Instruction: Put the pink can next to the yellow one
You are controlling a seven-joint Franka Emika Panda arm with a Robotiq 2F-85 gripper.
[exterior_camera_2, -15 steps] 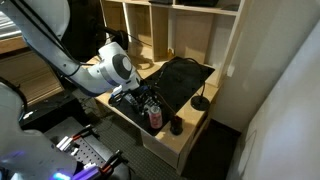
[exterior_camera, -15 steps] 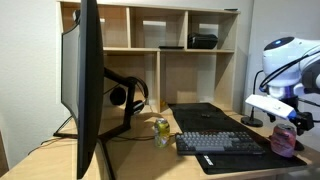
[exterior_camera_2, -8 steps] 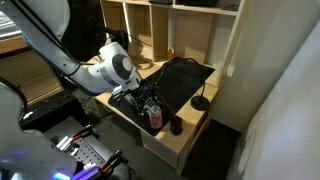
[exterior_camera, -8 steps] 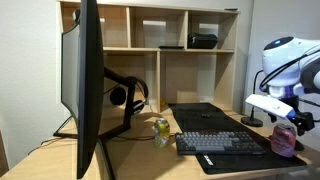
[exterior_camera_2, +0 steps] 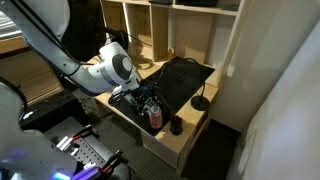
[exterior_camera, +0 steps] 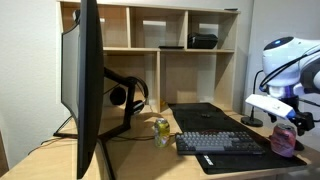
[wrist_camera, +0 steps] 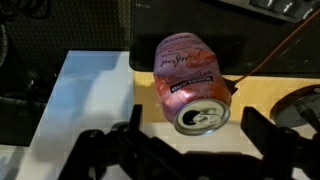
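Pink can [exterior_camera: 284, 140] markings too small to read — hand [wrist_camera: 197, 135] lower part cut off by wrist view's bottom edge.

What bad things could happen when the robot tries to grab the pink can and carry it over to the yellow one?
1. The open pincer hangs over the pink can. If it comes down off-centre, a finger might tip the can over.
2. The keyboard lies between the pink can and the yellow can. Carried too low, the pink can might bump the keyboard.
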